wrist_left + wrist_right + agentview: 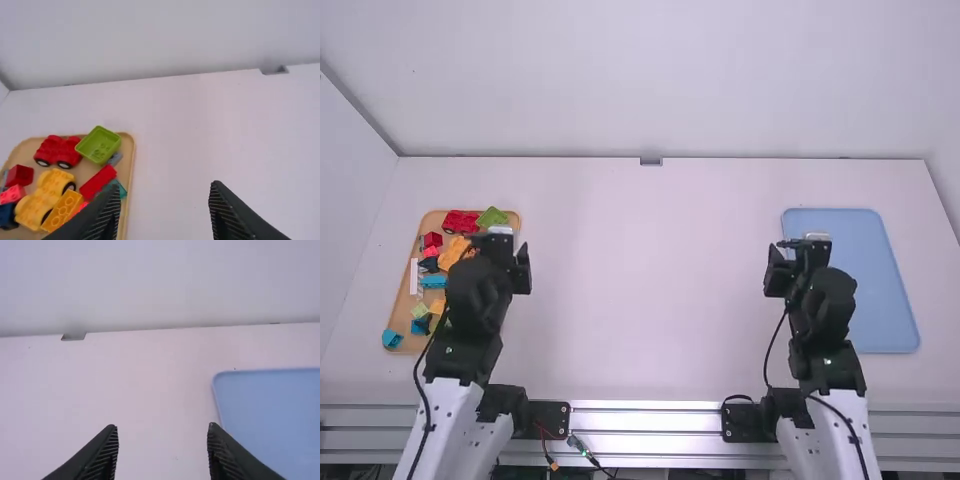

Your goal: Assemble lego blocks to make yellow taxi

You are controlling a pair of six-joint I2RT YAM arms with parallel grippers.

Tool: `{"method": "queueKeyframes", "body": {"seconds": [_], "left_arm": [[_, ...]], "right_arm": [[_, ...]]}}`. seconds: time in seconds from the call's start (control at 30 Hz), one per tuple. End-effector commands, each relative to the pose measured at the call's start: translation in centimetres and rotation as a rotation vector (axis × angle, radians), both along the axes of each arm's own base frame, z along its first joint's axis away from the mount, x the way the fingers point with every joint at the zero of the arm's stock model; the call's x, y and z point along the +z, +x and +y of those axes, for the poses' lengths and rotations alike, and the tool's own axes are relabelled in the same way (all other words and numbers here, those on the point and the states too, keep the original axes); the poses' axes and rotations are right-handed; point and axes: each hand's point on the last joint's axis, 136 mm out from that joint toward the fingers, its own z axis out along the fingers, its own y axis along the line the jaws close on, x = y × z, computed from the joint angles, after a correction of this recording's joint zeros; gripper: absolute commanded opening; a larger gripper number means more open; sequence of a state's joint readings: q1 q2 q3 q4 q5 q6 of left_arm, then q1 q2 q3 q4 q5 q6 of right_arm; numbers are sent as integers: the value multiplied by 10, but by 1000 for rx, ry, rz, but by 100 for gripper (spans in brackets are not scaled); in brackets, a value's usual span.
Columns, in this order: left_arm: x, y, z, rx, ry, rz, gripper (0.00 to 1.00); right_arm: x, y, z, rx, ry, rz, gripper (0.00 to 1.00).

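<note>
My left gripper (500, 236) hangs over the right part of the wooden tray (395, 305); in the left wrist view this gripper (165, 210) is open with nothing between its fingers. The tray holds a yellow wheeled car base (42, 197), a yellow brick (64, 210), a red wheeled base (59, 151), a green open block (99, 144), a long red brick (98, 182) and several other blocks. My right gripper (800, 250), at the left edge of the blue tray (880, 290), stands open and holds nothing; the right wrist view shows this gripper (163, 450) too.
The white table (650, 280) lies between the two trays, with a wall behind it. A small grey fitting (651, 161) sits at its back edge. Cables (585, 452) lie by the metal rail at the front.
</note>
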State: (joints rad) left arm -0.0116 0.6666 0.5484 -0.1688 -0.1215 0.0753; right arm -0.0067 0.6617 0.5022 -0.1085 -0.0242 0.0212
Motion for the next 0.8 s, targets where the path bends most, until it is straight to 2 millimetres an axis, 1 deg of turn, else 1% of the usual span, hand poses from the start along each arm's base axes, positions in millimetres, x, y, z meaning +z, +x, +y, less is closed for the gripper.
{"method": "queueKeyframes", "body": {"seconds": [0.0, 0.13, 0.17, 0.2, 0.23, 0.3, 0.33, 0.4, 0.43, 0.5, 0.53, 0.57, 0.6, 0.63, 0.67, 0.73, 0.77], "left_arm": [[17, 8, 12, 73, 17, -3, 53], [23, 21, 12, 34, 39, 68, 60], [26, 25, 15, 34, 29, 97, 63], [27, 26, 16, 36, 26, 102, 64], [31, 31, 23, 44, 14, 132, 67], [35, 37, 33, 56, 1, 159, 70], [38, 41, 40, 63, -1, 175, 71], [44, 51, 60, 70, 2, 220, 76], [45, 53, 63, 73, 0, 225, 77], [48, 64, 86, 112, -15, 274, 81], [49, 67, 94, 127, -22, 297, 82], [49, 69, 100, 138, -27, 318, 83], [48, 72, 114, 159, -40, 381, 85], [46, 77, 123, 142, -47, 433, 87], [45, 79, 125, 127, -48, 453, 87], [39, 92, 140, 75, -50, 529, 90], [35, 97, 151, 72, -48, 571, 92]], "right_arm": [[21, 11, 1, 1, 13, -16, 53], [28, 26, 6, 24, 0, 15, 61], [31, 32, 8, 34, -7, 26, 64], [31, 33, 8, 36, -9, 28, 64], [33, 40, 10, 48, -20, 41, 67], [34, 47, 14, 63, -34, 55, 70], [34, 51, 16, 73, -41, 62, 72], [36, 62, 20, 92, -59, 79, 76], [37, 64, 21, 94, -59, 80, 77], [39, 75, 23, 102, -60, 90, 81], [39, 78, 23, 102, -60, 93, 82], [40, 81, 24, 103, -60, 95, 83], [40, 87, 25, 102, -51, 102, 85], [40, 92, 26, 103, -47, 111, 87], [40, 94, 26, 101, -42, 115, 88], [39, 101, 27, 98, -29, 129, 90], [38, 105, 28, 100, -29, 135, 92]]}}
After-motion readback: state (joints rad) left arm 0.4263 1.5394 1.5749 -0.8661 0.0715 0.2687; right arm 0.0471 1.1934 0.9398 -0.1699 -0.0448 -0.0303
